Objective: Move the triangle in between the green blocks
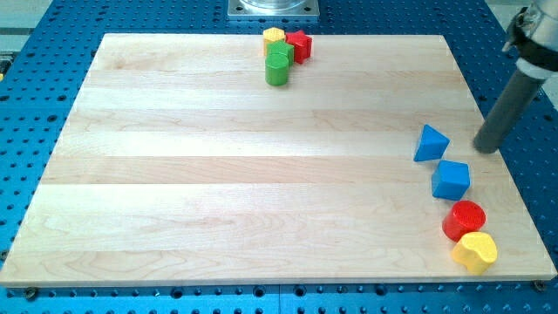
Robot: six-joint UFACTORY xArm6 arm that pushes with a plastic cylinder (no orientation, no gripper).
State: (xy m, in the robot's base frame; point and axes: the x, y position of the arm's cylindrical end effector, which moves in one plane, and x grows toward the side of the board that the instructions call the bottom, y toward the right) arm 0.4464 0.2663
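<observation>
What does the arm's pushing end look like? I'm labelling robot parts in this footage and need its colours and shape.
My tip ends a straight, smooth, dark grey rod, round in section, with a flat blunt end and no pincer. At the view's top right the rod runs up into a lighter, silvery-white mount, cut off by the frame edge. No cables or markings show on it.

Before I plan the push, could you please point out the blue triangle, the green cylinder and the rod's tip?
blue triangle (431, 144): camera view, its front face.
green cylinder (277, 68): camera view, its side wall.
my tip (485, 148): camera view, the rod's very end.
</observation>
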